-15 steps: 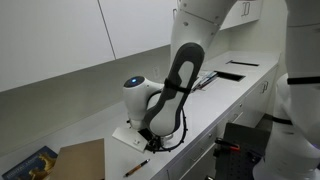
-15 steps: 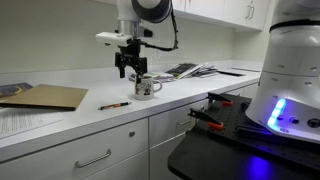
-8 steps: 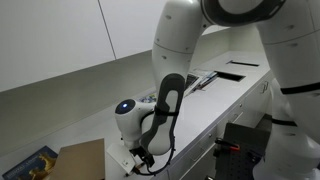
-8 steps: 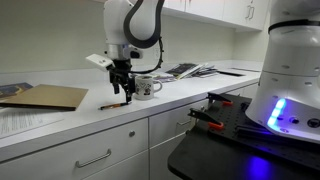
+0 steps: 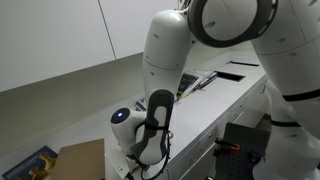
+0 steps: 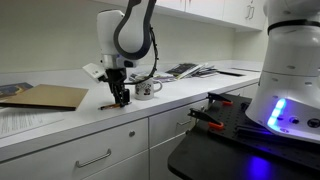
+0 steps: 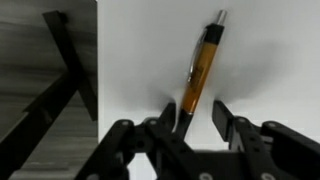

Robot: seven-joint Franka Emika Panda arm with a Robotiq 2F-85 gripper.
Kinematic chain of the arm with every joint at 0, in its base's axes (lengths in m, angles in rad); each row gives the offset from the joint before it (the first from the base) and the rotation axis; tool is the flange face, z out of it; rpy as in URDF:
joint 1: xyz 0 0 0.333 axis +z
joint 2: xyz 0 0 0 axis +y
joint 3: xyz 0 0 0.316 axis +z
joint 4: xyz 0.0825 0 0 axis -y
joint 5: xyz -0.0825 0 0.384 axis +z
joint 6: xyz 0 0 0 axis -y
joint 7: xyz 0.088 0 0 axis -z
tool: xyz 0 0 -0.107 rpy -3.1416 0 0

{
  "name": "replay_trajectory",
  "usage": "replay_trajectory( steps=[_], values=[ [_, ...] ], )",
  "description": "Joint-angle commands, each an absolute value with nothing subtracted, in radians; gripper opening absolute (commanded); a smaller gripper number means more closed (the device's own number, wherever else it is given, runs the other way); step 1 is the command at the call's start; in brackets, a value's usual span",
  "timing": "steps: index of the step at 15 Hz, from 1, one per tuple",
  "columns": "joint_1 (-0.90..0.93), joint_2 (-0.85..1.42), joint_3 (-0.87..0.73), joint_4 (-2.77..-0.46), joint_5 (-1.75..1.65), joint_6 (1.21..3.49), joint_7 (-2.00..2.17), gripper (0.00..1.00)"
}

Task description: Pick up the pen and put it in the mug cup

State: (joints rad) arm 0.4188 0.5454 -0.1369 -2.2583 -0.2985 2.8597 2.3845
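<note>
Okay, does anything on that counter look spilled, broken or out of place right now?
Nothing stands out. The pen lies flat on the white counter between the fingers of the open gripper. In an exterior view the mug cup stands upright close by, with no spill visible.

The orange pen (image 7: 202, 65) lies slightly tilted on the white surface (image 7: 270, 60), silver tip at the far end. The tool (image 7: 196, 112) has its jaws spread, flanking the pen's near end.
</note>
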Motion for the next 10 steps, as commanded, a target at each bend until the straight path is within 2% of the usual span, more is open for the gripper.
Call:
replay_trajectory(
  steps=[1,3,4,5,6,7,10],
  values=[
    [0.459,0.557,-0.165,-2.249,-0.245,2.896,2.365,0.14],
    [0.442,0.545,-0.140,-2.253,-0.209,2.888,2.343,0.01],
    [0.432,0.536,-0.129,-2.256,-0.187,2.887,2.331,0.00],
    [0.423,0.526,-0.123,-2.261,-0.171,2.892,2.313,0.05],
    [0.415,0.511,-0.115,-2.266,-0.149,2.892,2.292,0.01],
    [0.404,0.494,-0.104,-2.272,-0.128,2.888,2.262,0.04],
    [0.408,0.434,-0.111,-2.286,-0.106,2.862,2.189,0.04]
  ],
)
